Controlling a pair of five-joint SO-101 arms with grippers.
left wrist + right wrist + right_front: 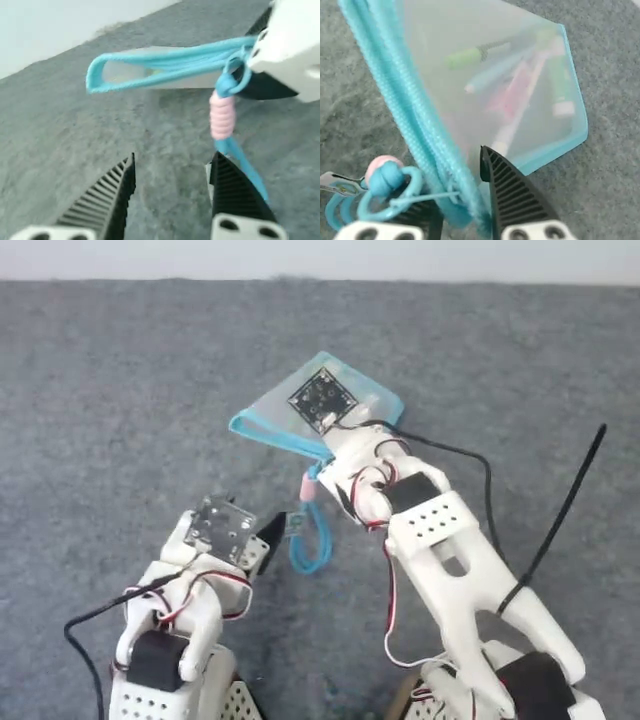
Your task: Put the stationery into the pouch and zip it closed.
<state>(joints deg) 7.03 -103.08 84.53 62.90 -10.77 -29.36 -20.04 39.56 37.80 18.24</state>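
Pouch [322, 400]: translucent, blue-edged, held up off the surface [120, 390]. Its zipper edge sits between the jaws of the right gripper [330, 445], and its body stretches away beyond the fingertips. Whether the zip is fully closed cannot be told.

Stationery [512, 92]: several pens and markers (green, pale blue, pink and white) inside the pouch, just past the right gripper's tips.

Right gripper [457, 195]: closed narrowly on the pouch's blue zipper edge, one ridged black finger [512, 197] on each side of it.

Pink bead [382, 166]: strung on the pull beside the right gripper, next to a blue ring [387, 202].

Cord [310, 535]: a blue loop trailing from the bead toward the left gripper [278, 530].

Left gripper [173, 165]: jaws spread wide and holding nothing, well above the surface. The cord [246, 167] runs just past one finger [232, 192]. The bead [221, 116] and the pouch [165, 65] lie ahead of the tips, apart from them.

Surface: grey and carpet-like.
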